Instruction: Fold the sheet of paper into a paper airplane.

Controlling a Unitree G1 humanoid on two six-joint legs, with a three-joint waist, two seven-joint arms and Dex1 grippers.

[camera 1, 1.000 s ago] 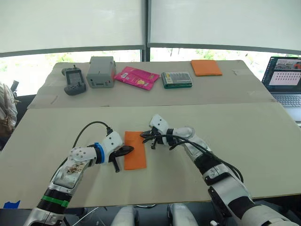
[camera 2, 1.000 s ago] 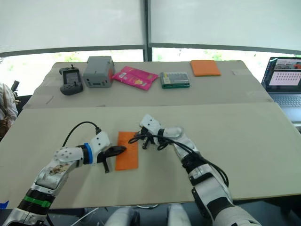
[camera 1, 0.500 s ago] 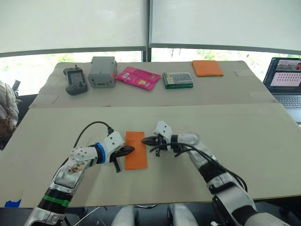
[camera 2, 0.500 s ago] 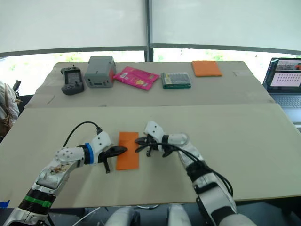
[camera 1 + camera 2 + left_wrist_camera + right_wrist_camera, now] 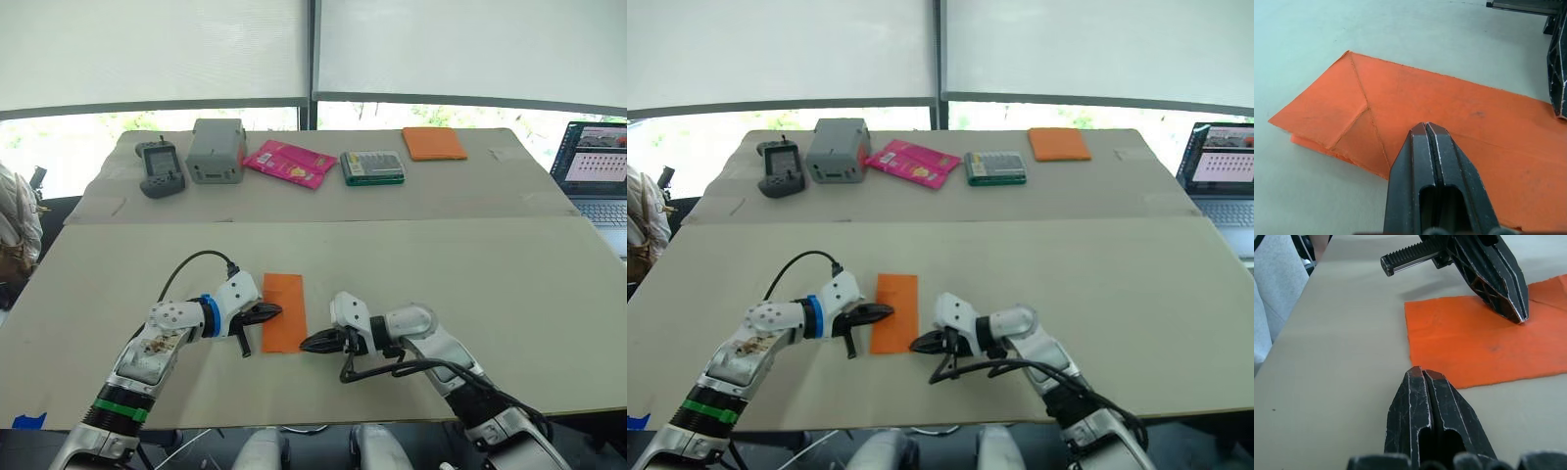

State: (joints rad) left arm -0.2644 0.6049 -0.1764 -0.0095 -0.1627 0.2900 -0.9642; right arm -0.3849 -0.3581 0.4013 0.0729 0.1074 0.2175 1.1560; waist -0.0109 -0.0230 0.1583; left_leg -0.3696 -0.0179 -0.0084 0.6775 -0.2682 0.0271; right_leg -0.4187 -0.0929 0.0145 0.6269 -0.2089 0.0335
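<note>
The sheet of paper [image 5: 284, 311] lies as a folded strip, no airplane yet; left gripper [image 5: 271, 313] reaches over its nine-o'clock edge to about mid-width and right gripper [image 5: 309, 344] rests just beside it, both jaws closed.

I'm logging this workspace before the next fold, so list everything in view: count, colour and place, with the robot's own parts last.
Sheet of paper: one, orange, folded into a strip, on the near table.
Orange pad: one, far table, right part.
Green-edged case: one, far table, middle.
Pink packet: one, far table, left of the case.
Grey box: one, far table, left part.
Handheld controller: one, dark grey, far table's left end.
Laptop: one, open, at the right edge.
Left end effector: black, shut, tip near the middle of the paper's width.
Right end effector: black, shut, on the table beside the paper's near right corner.
</note>
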